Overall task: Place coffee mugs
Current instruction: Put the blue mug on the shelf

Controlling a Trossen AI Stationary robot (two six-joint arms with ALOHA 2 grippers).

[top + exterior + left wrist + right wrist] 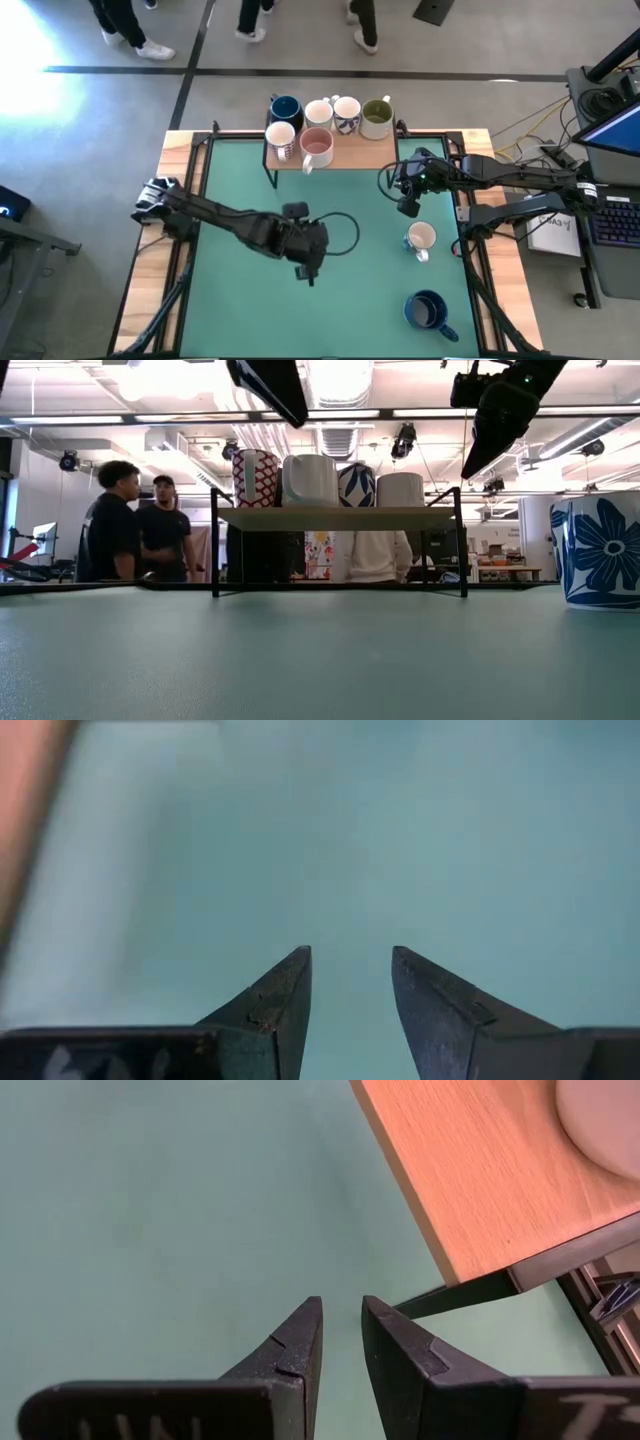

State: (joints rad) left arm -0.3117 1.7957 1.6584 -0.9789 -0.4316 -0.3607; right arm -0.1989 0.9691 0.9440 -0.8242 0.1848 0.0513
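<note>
Left gripper point(308, 272) hangs over the bare middle of the green bench point(230, 300), jaws parted, nothing between them. Right gripper point(409, 205) sits just off the shelf's right end, jaws narrowly apart and empty, as the right wrist view confirms.

Nearest the front edge, a dark blue mug point(427, 311) stands upright on the bench, mouth up, handle pointing toward the front right. Behind it, a white mug with blue pattern point(421, 238) is also upright, handle pointing to the front; its long axis is vertical.

Farthest, six mugs crowd the wooden shelf point(350, 156), all upright, some apparently touching, including the pink-lined mug point(316, 146) in front.

Risk, as judged: free shelf space is scarce. A mug brought in low could strike the shelf edge or nudge a neighbour off the back. A grip on a rim may let the mug swing by its handle weight.
</note>
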